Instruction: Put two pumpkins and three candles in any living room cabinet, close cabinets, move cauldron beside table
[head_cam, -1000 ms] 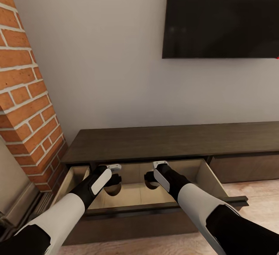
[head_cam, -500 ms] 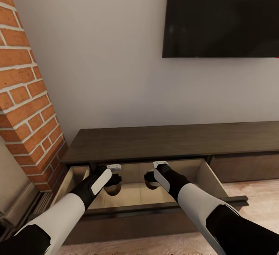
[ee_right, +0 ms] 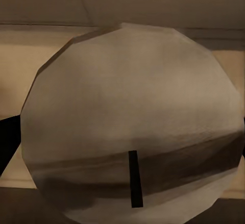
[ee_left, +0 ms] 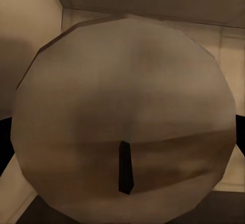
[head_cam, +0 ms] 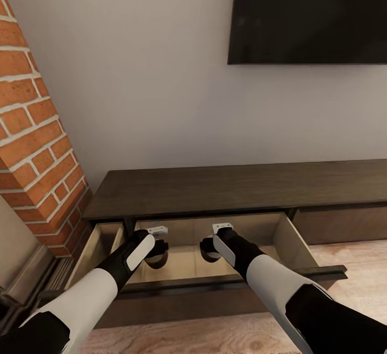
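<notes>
Hovering in open cabinet [head_cam: 242, 187] drawer [head_cam: 293, 244]: left gripper [head_cam: 156, 253] at 7 o'clock pinching left candle [ee_left: 122, 117], right gripper [head_cam: 209, 250] at 6 pinching right candle [ee_right: 132, 117]. Likely light, stiff, slick; best held across round sides.

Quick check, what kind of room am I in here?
Most likely a living room: a dark flat screen hangs on the wall above a long low cabinet with an open drawer, beside a brick column.

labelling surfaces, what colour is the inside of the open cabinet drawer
Light tan, against the dark-brown cabinet; the drawer interior shows best in the head view.
</notes>
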Robot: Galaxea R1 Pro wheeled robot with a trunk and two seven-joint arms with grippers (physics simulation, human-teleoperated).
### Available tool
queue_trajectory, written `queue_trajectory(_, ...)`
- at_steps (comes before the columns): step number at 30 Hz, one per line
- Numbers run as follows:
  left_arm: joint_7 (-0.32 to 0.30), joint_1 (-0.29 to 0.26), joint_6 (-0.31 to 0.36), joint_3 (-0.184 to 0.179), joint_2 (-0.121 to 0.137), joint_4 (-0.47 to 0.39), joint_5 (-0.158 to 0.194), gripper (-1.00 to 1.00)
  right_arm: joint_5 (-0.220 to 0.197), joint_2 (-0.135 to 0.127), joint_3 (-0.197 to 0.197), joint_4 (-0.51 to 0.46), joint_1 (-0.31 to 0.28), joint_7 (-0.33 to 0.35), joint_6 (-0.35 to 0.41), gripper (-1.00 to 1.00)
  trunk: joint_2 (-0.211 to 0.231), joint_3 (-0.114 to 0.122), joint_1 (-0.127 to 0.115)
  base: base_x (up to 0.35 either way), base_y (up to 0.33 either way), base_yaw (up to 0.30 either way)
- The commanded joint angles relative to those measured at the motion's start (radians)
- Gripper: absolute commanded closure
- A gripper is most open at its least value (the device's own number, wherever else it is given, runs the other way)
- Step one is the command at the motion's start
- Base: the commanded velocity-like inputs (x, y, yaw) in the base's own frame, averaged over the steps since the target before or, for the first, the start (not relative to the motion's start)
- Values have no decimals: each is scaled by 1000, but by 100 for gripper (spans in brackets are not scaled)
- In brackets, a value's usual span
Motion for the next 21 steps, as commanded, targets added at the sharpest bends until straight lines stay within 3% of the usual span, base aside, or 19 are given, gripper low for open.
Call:
queue_trajectory(1, 10, -1, -1, -6, 1, -2, 9, 100, -7, 0, 5, -1, -1, -7, -3, 100, -1, -5, 0, 0, 0, 0)
queue_trajectory(9, 10, -1, -3, -6, 2, -2, 9, 100, -7, 0, 6, 4, -1, -6, -57, 100, -3, -36, 4, 0, 0, 0)
queue_trajectory(16, 8, -1, -3, -6, 2, -2, 9, 100, -7, 0, 14, 4, -1, -7, -97, 100, -3, -36, 4, 0, 0, 0)
queue_trajectory(21, -54, -1, -4, -6, 12, -2, -10, 100, -7, 0, 18, 3, -1, -7, -107, 100, -3, -36, 4, 1, 0, 0)
